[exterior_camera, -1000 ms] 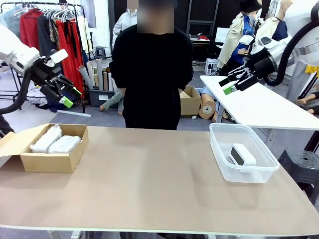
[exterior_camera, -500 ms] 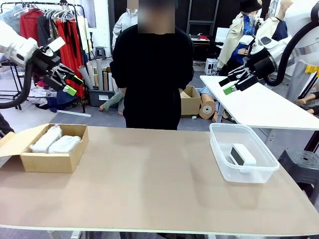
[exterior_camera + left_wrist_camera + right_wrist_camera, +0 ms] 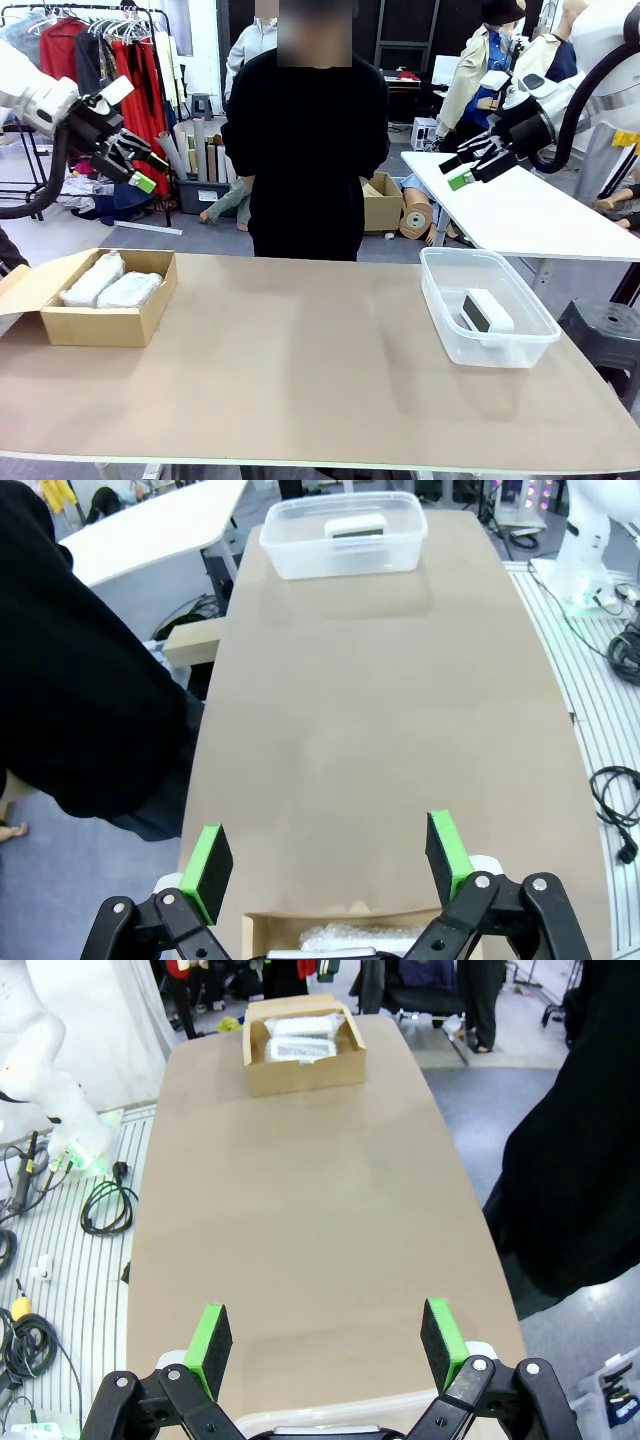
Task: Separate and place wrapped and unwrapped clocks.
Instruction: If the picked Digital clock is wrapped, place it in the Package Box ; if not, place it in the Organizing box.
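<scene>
The tan worktop (image 3: 300,360) is lying bare across its near and middle stretch. Toward its left end an open cardboard box (image 3: 100,320) is sitting, and the two wrapped clocks (image 3: 110,283) are lying inside it side by side, touching, in white crinkly wrap. Toward the right end a clear plastic tub (image 3: 480,345) is standing, and the unwrapped clock (image 3: 485,311) is resting in it, white with its dark screen turned toward the left.

Above and behind the box, the left claw (image 3: 148,171) is hanging in the air well off the worktop, its green-padded fingers (image 3: 207,860) standing wide apart and gripping nothing; in the left wrist view the box edge is showing just below between them. On the other side, the right claw (image 3: 462,166) is hovering high above the far side of the tub, likewise spread wide and empty; its fingers (image 3: 441,1332) are framing bare worktop in the right wrist view, with the tub's rim at the bottom edge.

At the far edge a person (image 3: 305,150) in black is standing, facing the worktop
</scene>
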`<state>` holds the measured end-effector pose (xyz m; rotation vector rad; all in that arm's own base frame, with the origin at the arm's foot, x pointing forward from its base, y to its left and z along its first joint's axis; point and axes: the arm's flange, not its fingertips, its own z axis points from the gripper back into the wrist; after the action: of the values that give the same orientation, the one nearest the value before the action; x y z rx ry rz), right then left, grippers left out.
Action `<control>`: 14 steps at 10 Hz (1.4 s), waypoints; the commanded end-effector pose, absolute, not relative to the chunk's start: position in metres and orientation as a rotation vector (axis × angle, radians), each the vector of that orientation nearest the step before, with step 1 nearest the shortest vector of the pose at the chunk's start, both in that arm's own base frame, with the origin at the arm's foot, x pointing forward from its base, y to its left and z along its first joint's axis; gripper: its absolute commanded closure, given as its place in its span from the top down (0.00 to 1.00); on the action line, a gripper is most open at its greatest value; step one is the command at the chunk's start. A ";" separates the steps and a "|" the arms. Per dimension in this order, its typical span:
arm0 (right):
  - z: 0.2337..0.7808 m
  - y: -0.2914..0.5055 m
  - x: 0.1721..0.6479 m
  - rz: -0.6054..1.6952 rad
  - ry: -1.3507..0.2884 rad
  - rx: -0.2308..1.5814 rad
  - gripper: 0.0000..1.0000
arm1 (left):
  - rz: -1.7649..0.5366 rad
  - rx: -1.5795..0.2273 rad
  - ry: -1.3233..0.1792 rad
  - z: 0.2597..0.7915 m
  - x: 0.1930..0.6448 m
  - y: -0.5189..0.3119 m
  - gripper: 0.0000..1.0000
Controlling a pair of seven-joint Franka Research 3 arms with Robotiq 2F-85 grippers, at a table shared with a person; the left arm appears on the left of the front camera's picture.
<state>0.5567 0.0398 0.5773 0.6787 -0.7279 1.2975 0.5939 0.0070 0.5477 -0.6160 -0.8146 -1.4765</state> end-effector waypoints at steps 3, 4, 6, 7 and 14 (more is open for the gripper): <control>0.579 0.040 0.556 1.298 -0.732 0.678 1.00 | -1.485 -0.611 -0.823 0.550 0.593 0.007 1.00; 0.579 0.040 0.556 1.298 -0.732 0.678 1.00 | -1.485 -0.611 -0.823 0.550 0.593 0.007 1.00; 0.579 0.040 0.556 1.298 -0.732 0.678 1.00 | -1.485 -0.611 -0.823 0.550 0.593 0.007 1.00; 0.579 0.040 0.556 1.298 -0.732 0.678 1.00 | -1.485 -0.611 -0.823 0.550 0.593 0.007 1.00; 0.579 0.040 0.556 1.298 -0.732 0.678 1.00 | -1.485 -0.611 -0.823 0.550 0.593 0.007 1.00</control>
<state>0.5567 0.0398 0.5773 0.6787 -0.7279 1.2975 0.5941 0.0061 0.5485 -0.6154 -0.8157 -1.4793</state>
